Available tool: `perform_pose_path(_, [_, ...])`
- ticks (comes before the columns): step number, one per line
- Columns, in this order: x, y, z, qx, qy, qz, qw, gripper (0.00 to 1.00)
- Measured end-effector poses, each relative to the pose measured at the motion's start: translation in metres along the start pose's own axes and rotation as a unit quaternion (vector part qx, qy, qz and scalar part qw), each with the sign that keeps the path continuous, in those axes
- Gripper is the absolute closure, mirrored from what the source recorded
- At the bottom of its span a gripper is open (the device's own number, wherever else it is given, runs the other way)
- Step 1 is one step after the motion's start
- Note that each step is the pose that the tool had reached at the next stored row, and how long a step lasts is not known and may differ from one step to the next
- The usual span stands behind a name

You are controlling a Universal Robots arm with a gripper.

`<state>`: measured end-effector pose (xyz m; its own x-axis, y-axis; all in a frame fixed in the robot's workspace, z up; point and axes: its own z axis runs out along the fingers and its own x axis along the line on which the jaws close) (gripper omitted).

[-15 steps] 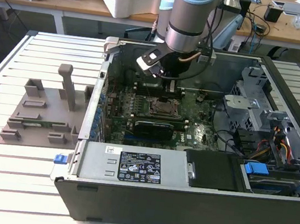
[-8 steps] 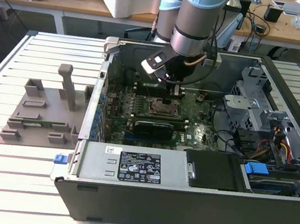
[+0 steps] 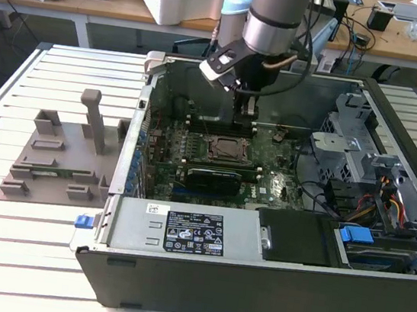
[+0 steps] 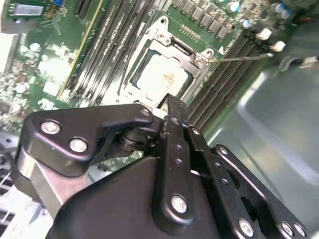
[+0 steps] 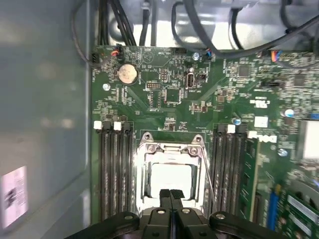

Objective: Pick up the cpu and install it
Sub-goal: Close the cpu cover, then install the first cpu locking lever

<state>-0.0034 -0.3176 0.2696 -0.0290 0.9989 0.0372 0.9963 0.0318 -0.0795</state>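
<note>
Slatted table in exterior view; first wrist view's clenched end effector over socketed cpu.

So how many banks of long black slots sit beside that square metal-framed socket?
2: one bank of long black slots along one side of the square metal-framed socket, the other bank along the opposite side. The black gripper hides their nearer ends.
</note>
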Motion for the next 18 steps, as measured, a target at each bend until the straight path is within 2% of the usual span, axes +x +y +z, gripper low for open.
perform_pose_path(2, [0.0005,-0.0010,-0.0129,0.0000,0.0001,0.000,1.0000,0.89])
perform_pose_path(13, [0.0005,-0.0010,-0.0130,0.0000,0.0003,-0.001,1.0000,0.89])
perform_pose_path(14, [0.0005,-0.0011,-0.0131,0.0003,-0.0003,-0.008,1.0000,0.89])
perform_pose_path(16, [0.0005,-0.0010,-0.0130,0.0018,-0.0033,-0.049,0.9988,0.89])
perform_pose_path(18, [0.0005,-0.0010,-0.0130,0.0034,-0.0067,-0.091,0.9958,0.89])
